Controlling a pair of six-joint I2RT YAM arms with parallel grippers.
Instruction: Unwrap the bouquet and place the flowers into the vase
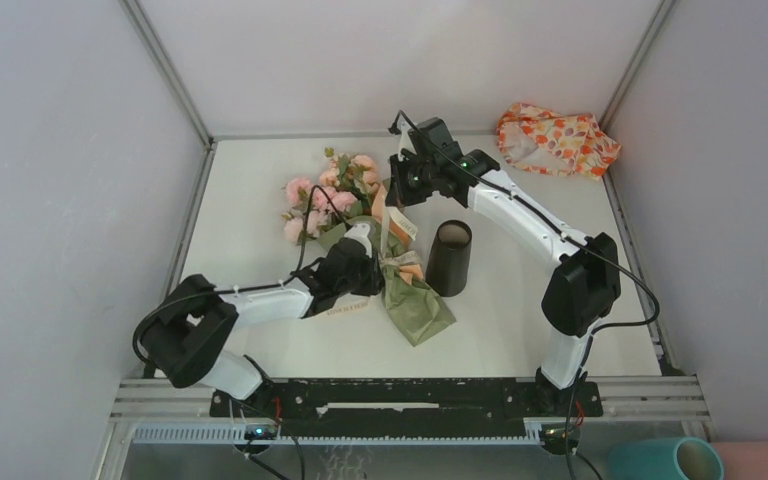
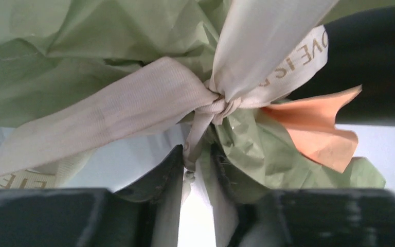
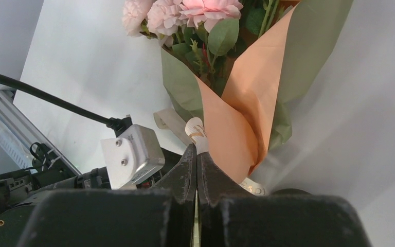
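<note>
At the middle of the table [image 1: 250, 200], seen from above, one bouquet [image 1: 418, 305] lies on its side. Its roses point toward the far left corner and its paper tail toward the near edge. One black vase [image 1: 450, 258] stands upright just beside it on the right. The left claw [image 1: 372, 272] sits at the tied waist and the right claw [image 1: 398, 200] at the wrap's far side. One orange-and-white patterned cloth [image 1: 557, 140] lies in the far right corner. One teal cylinder [image 1: 660, 460] and one pink cylinder [image 1: 760, 462] lie below the near right corner, off the table. The blooms are too bunched here to count.

In the left wrist view, one cream ribbon [image 2: 133, 103] is tied in one knot [image 2: 217, 105]. A thin tail hangs between fingers [image 2: 167, 172] set narrow. Whether they pinch it I cannot tell. The sage-green paper [image 2: 82, 36] is thin and creased.

In the right wrist view, that claw is pressed together on a ribbon end. Three pink rose heads [image 3: 205, 7] show above an orange-brown sheet [image 3: 247, 103], so the wrap has two layers.

The bundle looks light and soft. The ribbon is limp and likely slippery, the paper tears easily and the petals bruise. Pull at the ribbon tails first, then hold the stems at the waist, never the blooms.
</note>
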